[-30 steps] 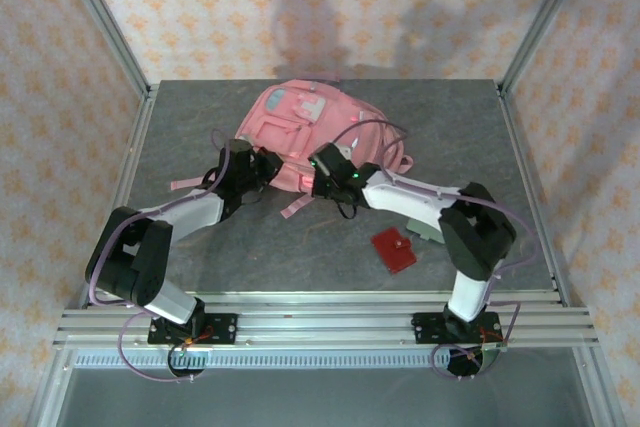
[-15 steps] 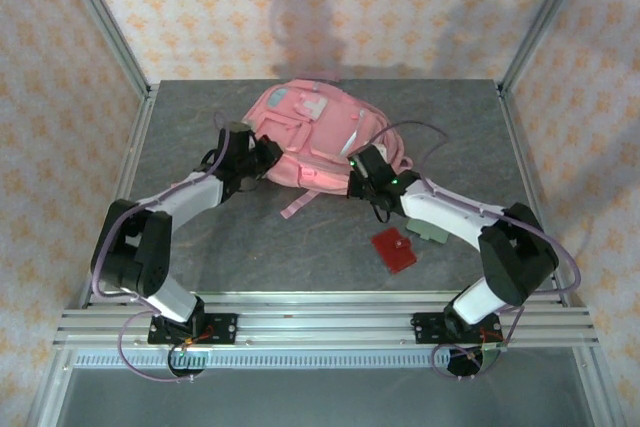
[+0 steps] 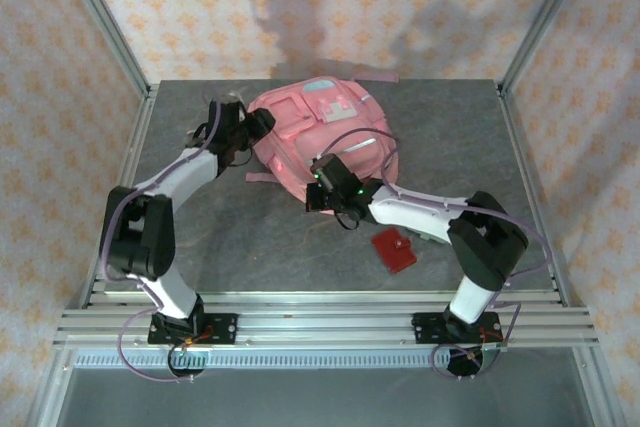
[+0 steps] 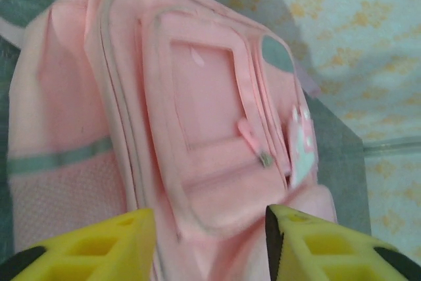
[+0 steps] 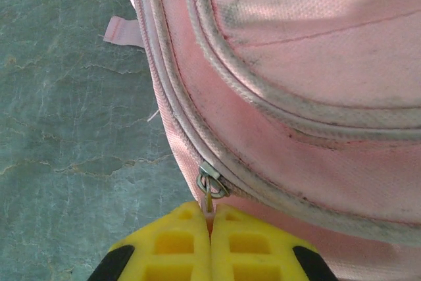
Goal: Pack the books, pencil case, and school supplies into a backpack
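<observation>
Grey table, perhaps stone-patterned; floral walls

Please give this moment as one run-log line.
left claw: open, at backpack | right claw: shut on zipper pull | red pad: on table

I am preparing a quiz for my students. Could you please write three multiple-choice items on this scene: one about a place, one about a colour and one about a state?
1. Where does the red square pad lie?
A. flat on the table, apart from the backpack
B. on top of the backpack
C. inside a front pocket

2. What colour is the backpack?
A. blue
B. pink
C. green

3. How is the right gripper?
A. open, above the table
B. shut on a book
C. shut on the backpack's zipper pull

Answers:
1 A, as the top view shows the pad on bare grey table.
2 B, as its fabric is pink throughout.
3 C, as the right wrist view shows the yellow fingers closed on the pull.
</observation>
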Robot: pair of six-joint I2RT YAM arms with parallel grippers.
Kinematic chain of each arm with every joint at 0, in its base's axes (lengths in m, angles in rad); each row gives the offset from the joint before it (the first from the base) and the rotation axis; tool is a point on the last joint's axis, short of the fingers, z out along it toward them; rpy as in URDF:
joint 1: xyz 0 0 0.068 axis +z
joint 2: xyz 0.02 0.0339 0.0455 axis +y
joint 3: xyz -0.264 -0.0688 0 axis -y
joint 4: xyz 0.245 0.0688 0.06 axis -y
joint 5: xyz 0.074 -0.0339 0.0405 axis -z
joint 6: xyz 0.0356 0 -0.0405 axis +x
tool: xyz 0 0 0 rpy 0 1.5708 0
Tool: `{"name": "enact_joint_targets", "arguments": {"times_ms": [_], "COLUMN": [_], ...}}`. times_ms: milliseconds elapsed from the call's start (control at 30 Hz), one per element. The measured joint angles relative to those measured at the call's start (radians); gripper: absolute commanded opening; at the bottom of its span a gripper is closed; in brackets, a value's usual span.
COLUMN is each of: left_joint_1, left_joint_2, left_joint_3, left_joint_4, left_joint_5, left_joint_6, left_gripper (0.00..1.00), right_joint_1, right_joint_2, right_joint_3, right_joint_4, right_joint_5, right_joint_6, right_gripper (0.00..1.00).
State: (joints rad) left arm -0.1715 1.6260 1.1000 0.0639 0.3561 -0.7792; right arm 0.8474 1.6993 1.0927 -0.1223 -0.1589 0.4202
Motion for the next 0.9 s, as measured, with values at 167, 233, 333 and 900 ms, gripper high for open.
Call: {"name": "enact_joint_targets", "arguments": {"times_ms": [167,233,333,900], "left_joint_1": [-0.077,-0.127,-0.195,-0.262], "left_joint_2": [-0.169,-0.19,-0.169,0.043], "left_joint_3": [-0.188,-0.241,-0.276,-0.193], "left_joint_4": [0.016,0.025,0.03,0.072], "left_joint_5": [-0.009,-0.017,-0.025,-0.132], "left_joint_6": [-0.005,-0.013,-0.031,-0.084], "left_gripper": [0.57,0.58,0.62,0.0], "right_joint_1": [0.0,-0.001,-0.002,-0.003], "right_joint_2": [0.012,0.012,0.012,0.012], "right_joint_3": [0.0,0.0,0.0,0.0], "right_joint_4": [0.011,0.011,0.011,0.005], "right_joint_5": [-0.014,-0.014,-0.014,0.009], "right_joint_6": [0.002,0.002,0.002,0.002], "right_gripper": [0.0,0.0,0.0,0.0]}}
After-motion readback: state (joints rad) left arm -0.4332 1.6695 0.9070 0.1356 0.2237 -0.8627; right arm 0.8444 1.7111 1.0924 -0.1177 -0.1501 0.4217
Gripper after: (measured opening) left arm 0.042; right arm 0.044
